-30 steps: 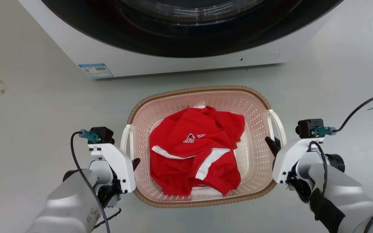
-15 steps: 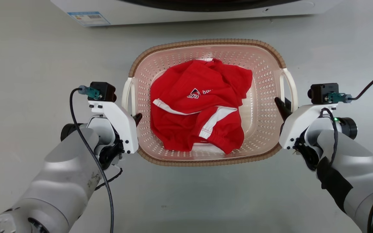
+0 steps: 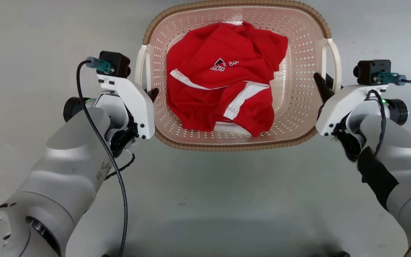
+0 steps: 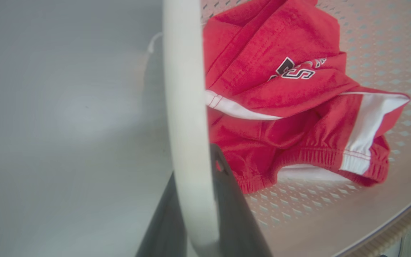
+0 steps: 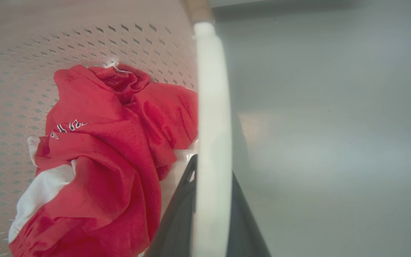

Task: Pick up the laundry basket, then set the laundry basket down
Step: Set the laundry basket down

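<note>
The left gripper grips one handle of the laundry basket. The right gripper grips the other.

Laundry basket was perforated pale plastic with slight sheen, rim moulded brown in woven-look texture, loop handle was smooth white plastic, red garment soft matt knit cloth, floor smooth grey, faintly glossy, forearm shell satin pale plastic

- One laundry basket.
- Two white handles on it: the left handle and the right handle.
- One heap of red clothing; how many pieces, I cannot tell.
- Two grippers: the left gripper and the right gripper.
</note>
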You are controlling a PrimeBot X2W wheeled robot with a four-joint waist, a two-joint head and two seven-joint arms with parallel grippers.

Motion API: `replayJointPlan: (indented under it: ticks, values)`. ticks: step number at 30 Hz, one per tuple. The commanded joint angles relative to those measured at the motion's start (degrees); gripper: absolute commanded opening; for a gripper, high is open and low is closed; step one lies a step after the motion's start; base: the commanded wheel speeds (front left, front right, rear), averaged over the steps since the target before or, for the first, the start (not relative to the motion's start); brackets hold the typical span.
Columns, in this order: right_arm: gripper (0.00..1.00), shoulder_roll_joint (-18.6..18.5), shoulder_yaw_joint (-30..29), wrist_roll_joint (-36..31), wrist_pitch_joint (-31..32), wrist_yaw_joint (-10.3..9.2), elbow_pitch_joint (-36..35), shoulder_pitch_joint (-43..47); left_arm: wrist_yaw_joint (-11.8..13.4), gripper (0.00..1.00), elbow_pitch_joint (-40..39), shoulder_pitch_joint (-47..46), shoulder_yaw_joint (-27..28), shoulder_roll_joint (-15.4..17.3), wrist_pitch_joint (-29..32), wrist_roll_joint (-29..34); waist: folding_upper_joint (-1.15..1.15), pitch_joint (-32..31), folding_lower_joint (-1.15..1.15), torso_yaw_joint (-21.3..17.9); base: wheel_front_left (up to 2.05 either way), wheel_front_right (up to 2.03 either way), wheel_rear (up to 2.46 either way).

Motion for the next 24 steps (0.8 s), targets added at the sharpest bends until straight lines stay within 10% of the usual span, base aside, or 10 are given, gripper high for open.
replayJointPlan:
  ticks: [1, 20, 21, 22, 23, 24]
  values:
    - [0.0, -5.13, -0.54, -0.5, -1.15, -0.82, 2.79, 1.8, 0.77, 0.0, 1.51, -1.12, 0.59, 5.26, -0.46, 0.92, 0.0, 0.99, 0.0, 0.12, 0.0, 0.0, 0.0]
    - [0.0, -5.13, -11.18, -10.18, -1.29, -0.82, 2.84, -1.15, 0.77, 0.0, 2.04, -4.92, -0.33, 4.47, -3.74, 0.53, 0.0, 6.09, 0.0, 0.46, 0.0, 0.0, 0.0]
    - [0.49, -5.13, -11.48, -10.64, -1.29, -0.82, 2.72, -1.03, 0.77, 0.02, 1.86, -4.97, -0.35, 4.4, -4.35, 0.48, 0.0, 6.12, 0.0, 0.51, 0.0, 0.0, 0.0]
    - [1.0, -5.13, -11.84, -11.03, -1.29, -0.82, 2.39, -0.89, 0.77, 0.5, 1.53, -4.97, -0.43, 4.37, -4.85, 0.55, 0.0, 6.13, 0.0, 0.55, 0.0, 0.0, 0.0]
    - [1.0, -5.13, -12.19, -11.34, -1.29, -0.82, 2.03, -0.66, 0.77, 0.98, 1.02, -5.0, -0.54, 4.39, -5.57, 0.77, 0.0, 6.12, 0.0, 0.59, 0.0, 0.0, 0.0]
    - [1.0, -5.13, -12.47, -11.73, -1.29, -0.82, 1.7, -0.48, 0.77, 1.0, 0.38, -5.01, -0.63, 4.44, -6.4, 0.92, 0.0, 6.12, 0.0, 0.61, 0.0, 0.0, 0.0]
